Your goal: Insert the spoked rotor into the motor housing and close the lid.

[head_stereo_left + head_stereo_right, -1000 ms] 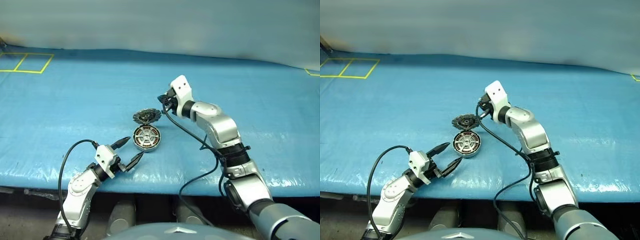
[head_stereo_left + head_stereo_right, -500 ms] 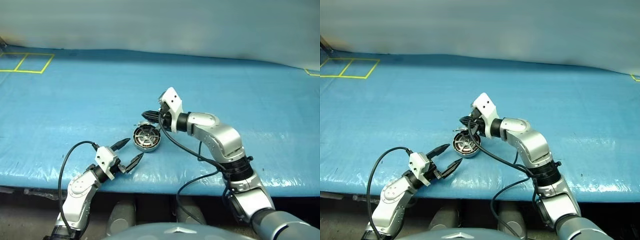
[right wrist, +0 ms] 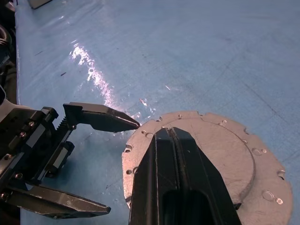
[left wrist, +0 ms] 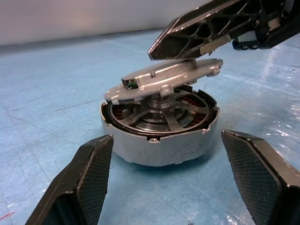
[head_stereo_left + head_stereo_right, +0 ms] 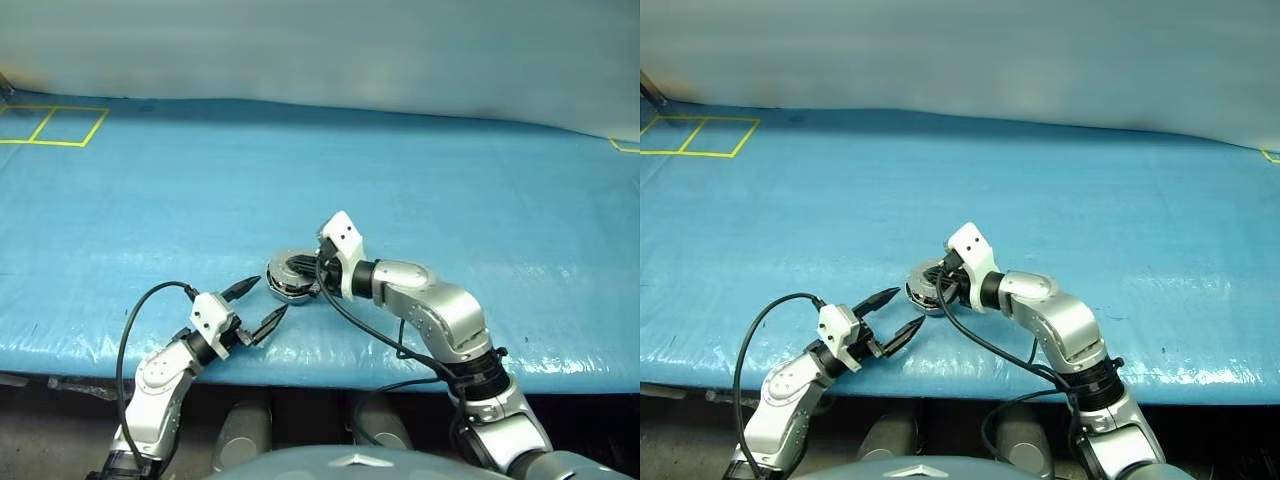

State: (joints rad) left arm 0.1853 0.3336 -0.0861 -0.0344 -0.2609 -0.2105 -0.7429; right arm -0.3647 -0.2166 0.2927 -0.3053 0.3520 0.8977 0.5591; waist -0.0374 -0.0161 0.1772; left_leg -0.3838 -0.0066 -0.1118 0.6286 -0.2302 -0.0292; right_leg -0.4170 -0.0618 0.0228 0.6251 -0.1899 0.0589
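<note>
While the lid (image 4: 171,76) sits tilted on top of the motor housing (image 4: 159,136), the job looks to be at its last step: closing it. The spoked rotor (image 4: 161,112) is already inside the housing, with brown wire around it. The housing sits on the blue desk (image 5: 480,200), near the front edge. The right claw (image 3: 180,159) is pressed together and rests on top of the lid. One side of the lid is up and one side is down. Next, I think the lid must be pushed flat so it lines up with the rim. The left claw (image 5: 262,303) is spread wide, just beside the housing, touching nothing.
</note>
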